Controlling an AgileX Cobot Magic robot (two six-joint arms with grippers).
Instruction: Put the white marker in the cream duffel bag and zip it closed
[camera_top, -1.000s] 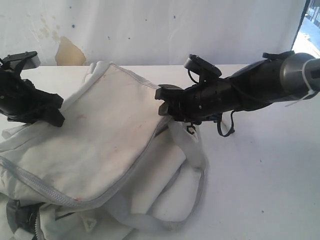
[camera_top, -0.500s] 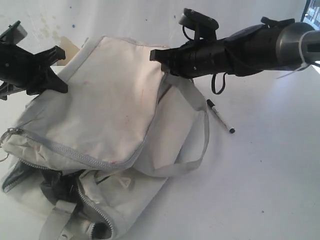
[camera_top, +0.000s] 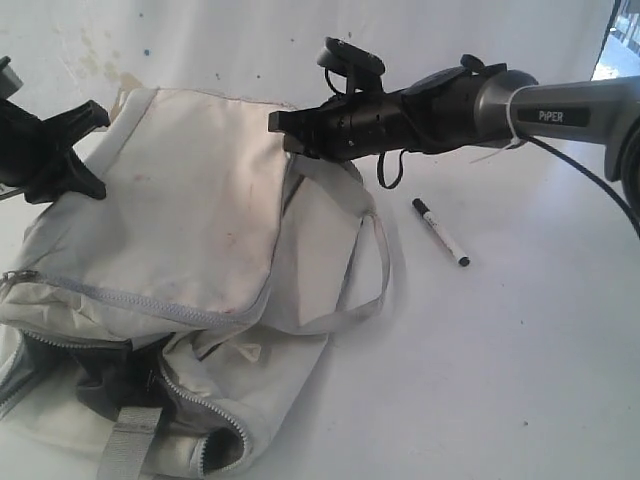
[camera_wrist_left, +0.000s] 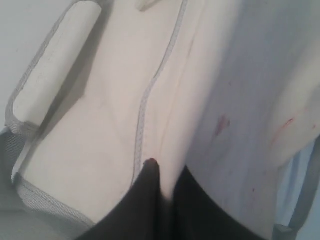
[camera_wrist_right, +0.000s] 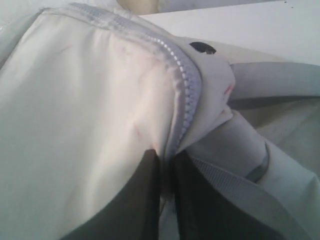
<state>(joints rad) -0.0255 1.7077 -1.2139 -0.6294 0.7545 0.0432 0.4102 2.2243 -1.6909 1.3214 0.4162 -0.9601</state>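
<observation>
The cream duffel bag (camera_top: 200, 230) lies on the left half of the table with its top flap held up, and dark grey lining (camera_top: 105, 375) shows in the open mouth at the near end. My left gripper (camera_top: 98, 150) is shut on the flap's left edge, its fingers (camera_wrist_left: 150, 200) pinching cream fabric (camera_wrist_left: 100, 140). At the flap's right edge, beside the grey zipper (camera_wrist_right: 182, 95), my right gripper (camera_top: 282, 128) is shut on the fabric (camera_wrist_right: 90, 100). The white marker (camera_top: 440, 232) with its black cap lies loose on the table, right of the bag and below my right arm.
A grey webbing strap (camera_top: 372, 255) loops out from the bag toward the marker. The white table (camera_top: 500, 380) stretches to the right and front. A stained white wall (camera_top: 200, 40) stands close behind the bag. My right arm (camera_top: 480, 100) reaches in from the right.
Both grippers closed on the flap and lifted it back and to the left. The bag's mouth opened at the near end, and the marker came into view on the table.
</observation>
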